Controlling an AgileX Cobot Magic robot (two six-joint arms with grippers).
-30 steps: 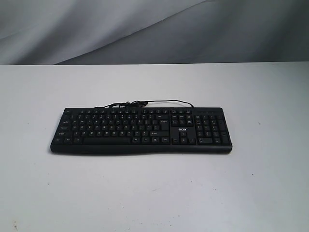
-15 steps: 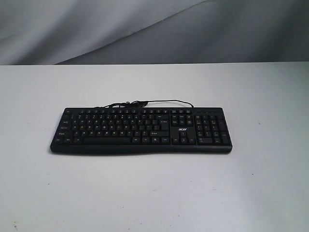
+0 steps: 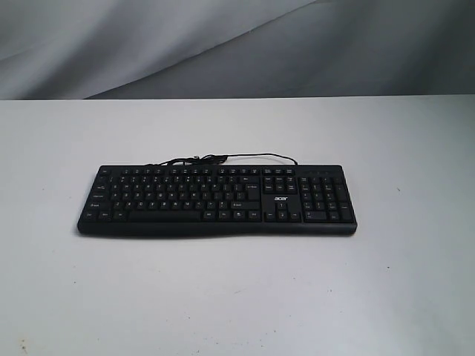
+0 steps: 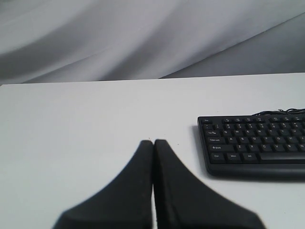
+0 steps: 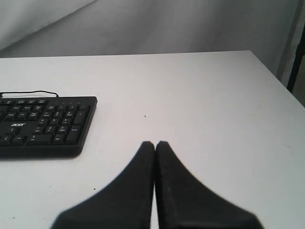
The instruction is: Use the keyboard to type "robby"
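Observation:
The black keyboard (image 3: 217, 200) lies flat in the middle of the white table, its thin cable (image 3: 223, 158) looping behind it. Neither arm shows in the exterior view. In the left wrist view my left gripper (image 4: 153, 142) is shut and empty over bare table, off the letter end of the keyboard (image 4: 255, 145). In the right wrist view my right gripper (image 5: 155, 143) is shut and empty too, off the number-pad end of the keyboard (image 5: 45, 126), where the small white "acer" logo (image 5: 18, 125) shows.
The white table (image 3: 237, 297) ends at a far edge against a grey draped cloth (image 3: 223, 44). Its side edge (image 5: 267, 67) shows in the right wrist view, with a dark upright (image 5: 296, 62) beyond it.

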